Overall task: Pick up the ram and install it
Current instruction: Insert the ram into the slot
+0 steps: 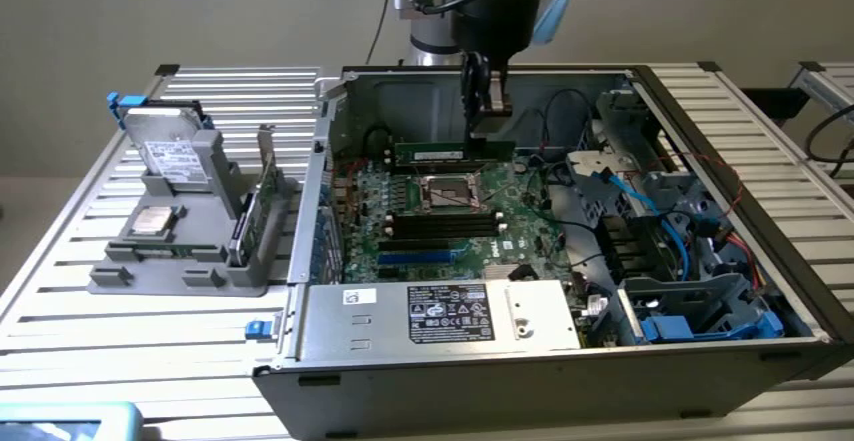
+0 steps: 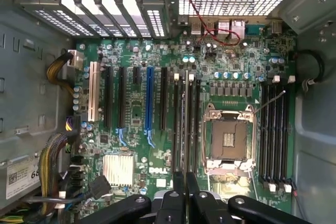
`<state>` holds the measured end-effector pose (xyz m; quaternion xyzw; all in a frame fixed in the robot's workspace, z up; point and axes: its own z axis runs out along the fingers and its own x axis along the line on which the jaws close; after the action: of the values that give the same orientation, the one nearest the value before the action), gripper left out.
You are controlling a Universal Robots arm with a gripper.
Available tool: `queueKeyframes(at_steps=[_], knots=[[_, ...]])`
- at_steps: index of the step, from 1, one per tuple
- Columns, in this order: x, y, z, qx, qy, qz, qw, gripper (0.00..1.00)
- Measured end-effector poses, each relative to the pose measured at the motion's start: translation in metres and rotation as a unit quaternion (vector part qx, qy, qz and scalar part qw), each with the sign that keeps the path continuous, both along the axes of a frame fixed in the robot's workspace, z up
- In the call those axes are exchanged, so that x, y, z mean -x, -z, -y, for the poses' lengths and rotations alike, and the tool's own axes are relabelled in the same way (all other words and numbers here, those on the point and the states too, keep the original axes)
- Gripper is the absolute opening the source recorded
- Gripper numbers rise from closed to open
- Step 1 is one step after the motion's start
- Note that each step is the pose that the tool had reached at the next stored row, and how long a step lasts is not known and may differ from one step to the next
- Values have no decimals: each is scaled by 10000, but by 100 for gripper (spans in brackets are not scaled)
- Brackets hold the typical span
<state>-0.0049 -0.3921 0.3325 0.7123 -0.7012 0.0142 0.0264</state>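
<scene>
The ram (image 1: 435,151) is a thin green stick, held level on its long edge inside the open computer case. My gripper (image 1: 483,111) reaches down from above and is shut on the stick's end toward the exterior view's right. It hangs well above the motherboard (image 1: 400,201), on the near side of the CPU socket (image 1: 451,193). In the wrist view, the ram (image 2: 185,124) appears edge-on as a thin pale line running away from my gripper (image 2: 185,192), lined up over the dark memory slots (image 2: 177,124) beside the CPU socket (image 2: 229,139).
The case walls (image 1: 320,176) surround the board. A power supply (image 1: 441,313) sits at the near edge, and cables and drive bays (image 1: 667,251) fill the exterior view's right. Further memory slots (image 2: 274,129) lie past the socket. A grey fixture (image 1: 187,251) outside holds a hard drive and an expansion card.
</scene>
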Motion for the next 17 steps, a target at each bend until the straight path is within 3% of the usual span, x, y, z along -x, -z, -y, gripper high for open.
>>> queueKeyframes(at_steps=[17], knots=[[1,280,0,104,0,0,9999,13]])
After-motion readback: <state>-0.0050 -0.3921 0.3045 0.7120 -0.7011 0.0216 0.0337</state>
